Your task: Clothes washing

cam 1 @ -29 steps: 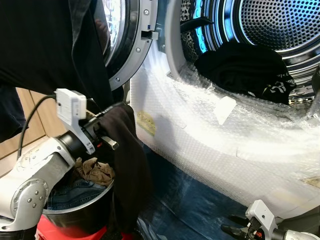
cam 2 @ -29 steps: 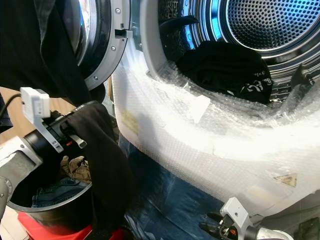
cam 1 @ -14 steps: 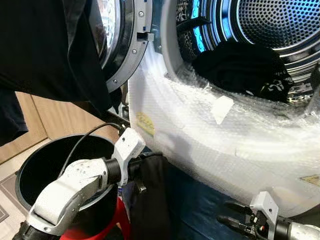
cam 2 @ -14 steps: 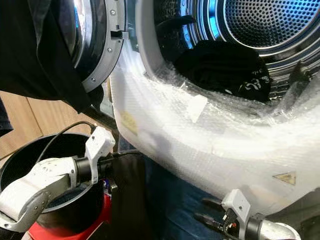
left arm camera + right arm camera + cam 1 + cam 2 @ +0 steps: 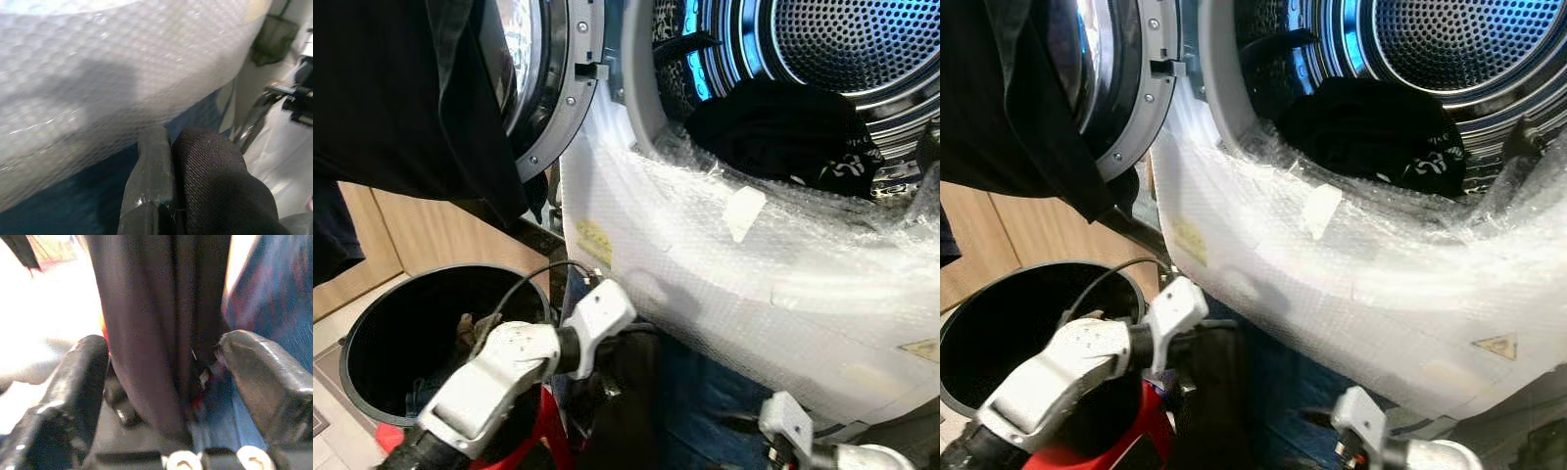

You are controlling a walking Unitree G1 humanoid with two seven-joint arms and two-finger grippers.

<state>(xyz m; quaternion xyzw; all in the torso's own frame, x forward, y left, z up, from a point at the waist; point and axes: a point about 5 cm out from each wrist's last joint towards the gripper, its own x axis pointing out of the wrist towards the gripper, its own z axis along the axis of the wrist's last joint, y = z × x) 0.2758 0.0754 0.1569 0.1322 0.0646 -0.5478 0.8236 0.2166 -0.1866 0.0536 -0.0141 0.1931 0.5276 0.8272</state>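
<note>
Black garment (image 5: 215, 186) clamped in left gripper (image 5: 168, 196), hanging beneath it

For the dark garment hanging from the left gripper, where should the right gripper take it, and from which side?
Probably the hanging length of the dark cloth garment, just below the left gripper that pinches its top. It drapes straight down as a narrow strip beside the bubble-wrapped white washer front. The right gripper, fingers open, already faces that strip, so coming in level from the robot's right looks best.
</note>
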